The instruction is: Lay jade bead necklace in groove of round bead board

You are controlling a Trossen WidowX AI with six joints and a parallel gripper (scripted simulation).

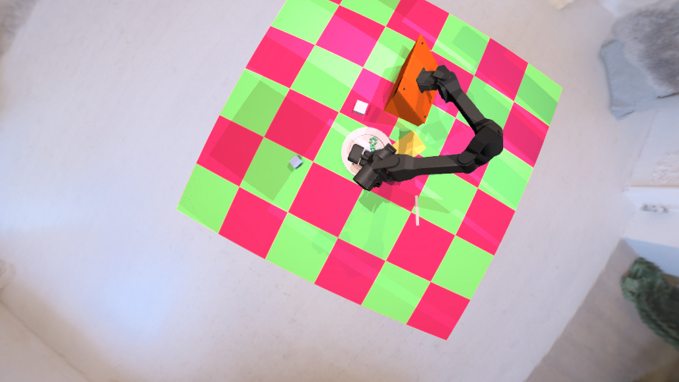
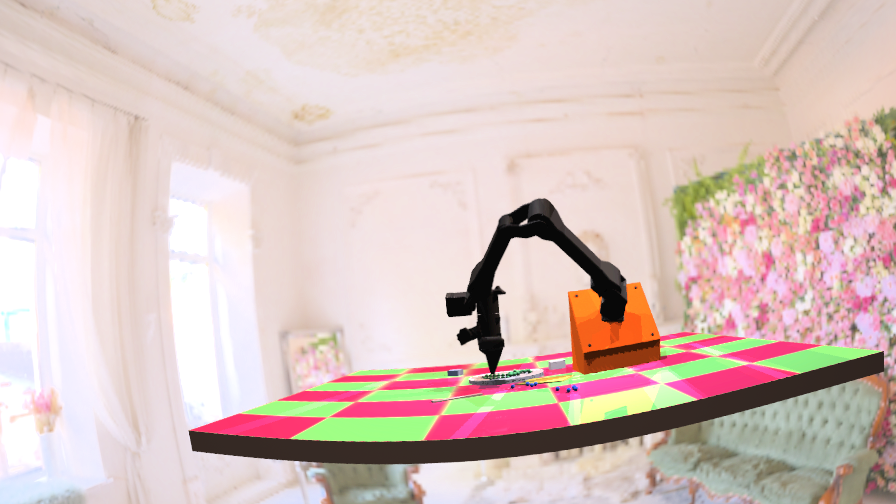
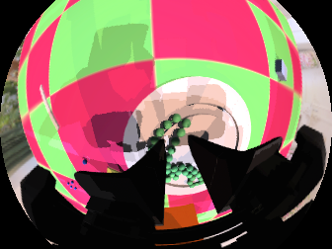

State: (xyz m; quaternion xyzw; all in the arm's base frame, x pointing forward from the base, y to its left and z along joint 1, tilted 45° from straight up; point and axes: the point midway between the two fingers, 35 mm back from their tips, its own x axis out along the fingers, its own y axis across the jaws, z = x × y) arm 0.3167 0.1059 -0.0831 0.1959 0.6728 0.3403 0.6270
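The round bead board [image 1: 352, 145] [image 2: 481, 384] [image 3: 239, 96] is pale, with a thin dark circular groove line. The jade bead necklace [image 1: 373, 142] [image 3: 181, 132] lies bunched on it. In the wrist view a narrow loop of green beads reaches up the board's inner left part, and the rest is heaped low, between and behind the fingers. My gripper [image 2: 493, 372] [image 3: 176, 140] points down, partly open, its tips low over the board by the narrow loop. Nothing is clearly held. The fingers hide some beads; the top view does not show the tips.
A white block [image 1: 361, 107] [image 2: 556, 364], a blue-grey block [image 1: 295, 161] [image 2: 454, 372] [image 3: 282, 70] and a white stick [image 1: 417, 210] [image 3: 46, 104] lie around the board. A yellow piece [image 1: 410, 143] lies beside it, with blue beads [image 2: 572, 388] near. The orange base [image 1: 413, 85] [image 2: 614, 341] stands behind.
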